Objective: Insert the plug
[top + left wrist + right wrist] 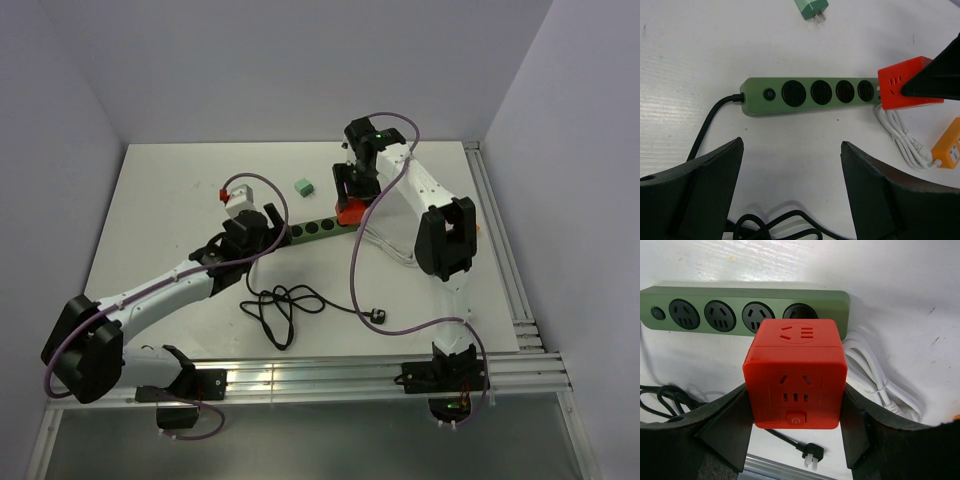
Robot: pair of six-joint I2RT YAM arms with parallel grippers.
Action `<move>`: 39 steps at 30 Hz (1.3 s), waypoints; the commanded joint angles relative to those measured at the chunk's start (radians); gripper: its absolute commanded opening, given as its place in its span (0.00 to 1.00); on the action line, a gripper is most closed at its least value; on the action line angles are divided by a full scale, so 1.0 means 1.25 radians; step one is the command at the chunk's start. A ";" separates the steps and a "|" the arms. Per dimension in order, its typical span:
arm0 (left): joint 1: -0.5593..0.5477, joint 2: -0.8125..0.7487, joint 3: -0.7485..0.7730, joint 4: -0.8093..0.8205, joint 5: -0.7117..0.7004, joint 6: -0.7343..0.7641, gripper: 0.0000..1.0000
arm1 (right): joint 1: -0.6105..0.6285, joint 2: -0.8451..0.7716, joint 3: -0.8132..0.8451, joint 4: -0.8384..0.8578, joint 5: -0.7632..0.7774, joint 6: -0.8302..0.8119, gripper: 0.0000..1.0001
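Observation:
A green power strip (pixel 310 230) with several round sockets lies on the white table; it also shows in the left wrist view (pixel 810 95) and the right wrist view (pixel 740 310). My right gripper (pixel 796 400) is shut on a red cube plug adapter (pixel 796 372), its pads against both sides, holding it over the strip's rightmost socket (pixel 352 212). Its pins are not in the socket. My left gripper (pixel 791 150) is open and empty, above the table just in front of the strip's switch end (pixel 250 232).
A small green plug (pixel 304 186) lies behind the strip. The strip's black cable (pixel 280 305) coils in front, ending in a black plug (pixel 377 316). A white cable (pixel 900 140) and an orange block (pixel 947 145) lie right.

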 commanded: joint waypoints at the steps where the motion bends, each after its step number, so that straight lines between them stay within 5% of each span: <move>1: 0.008 0.020 0.023 0.031 0.026 -0.016 0.84 | 0.001 -0.006 0.021 0.001 0.008 -0.009 0.00; 39: 0.038 -0.003 -0.094 0.099 0.036 -0.038 0.84 | 0.046 0.076 0.066 -0.004 0.084 -0.090 0.00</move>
